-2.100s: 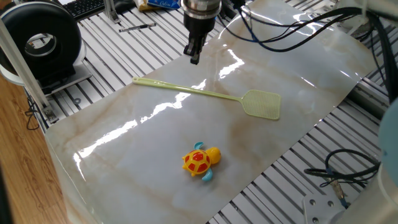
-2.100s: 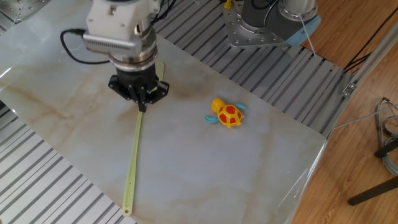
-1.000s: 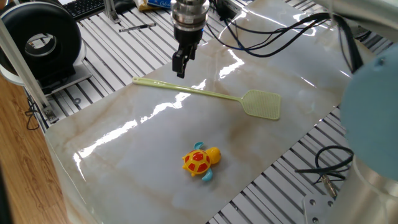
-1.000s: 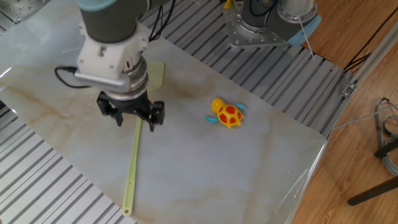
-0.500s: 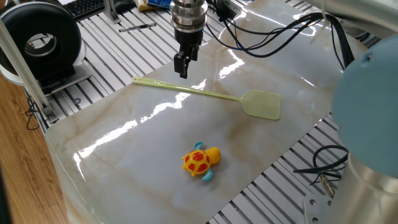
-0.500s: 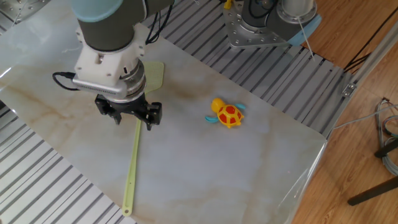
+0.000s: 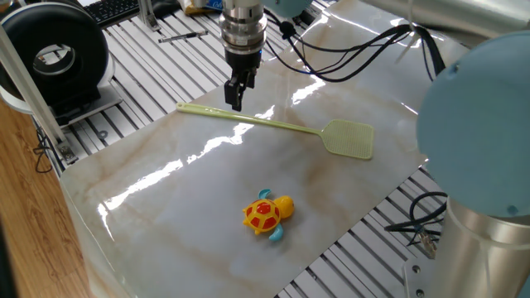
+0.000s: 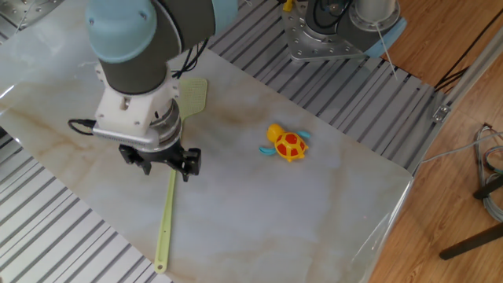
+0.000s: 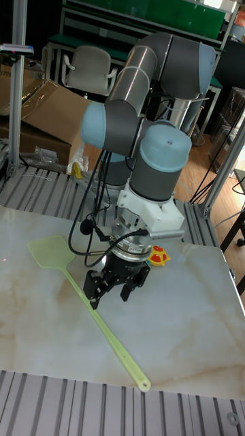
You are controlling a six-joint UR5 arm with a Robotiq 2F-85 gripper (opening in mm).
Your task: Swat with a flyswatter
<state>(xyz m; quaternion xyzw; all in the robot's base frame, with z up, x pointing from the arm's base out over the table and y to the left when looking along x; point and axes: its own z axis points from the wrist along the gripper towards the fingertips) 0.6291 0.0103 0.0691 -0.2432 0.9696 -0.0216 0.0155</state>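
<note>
The pale yellow-green flyswatter (image 7: 257,122) lies flat on the marble sheet, its mesh head (image 7: 349,138) toward the right in one fixed view. My gripper (image 7: 234,98) hangs just over the handle, about a third of the way along from its free end. In the other fixed view the gripper (image 8: 166,166) is open, its fingers spread to either side of the handle (image 8: 167,216). The tall view shows the gripper (image 9: 110,294) above the stick (image 9: 116,343) with nothing held. The orange-and-yellow toy turtle (image 7: 267,215) sits apart, nearer the sheet's front edge.
A black round device (image 7: 54,54) and a keyboard (image 7: 112,8) stand off the sheet at the back left. Loose cables (image 7: 435,232) lie on the slatted table at the right. The arm's base (image 8: 334,31) rises beyond the turtle (image 8: 287,144).
The gripper, shut two seconds ago, has opened. It has shifted along the handle toward the free end and dropped lower. Flyswatter and turtle have not moved.
</note>
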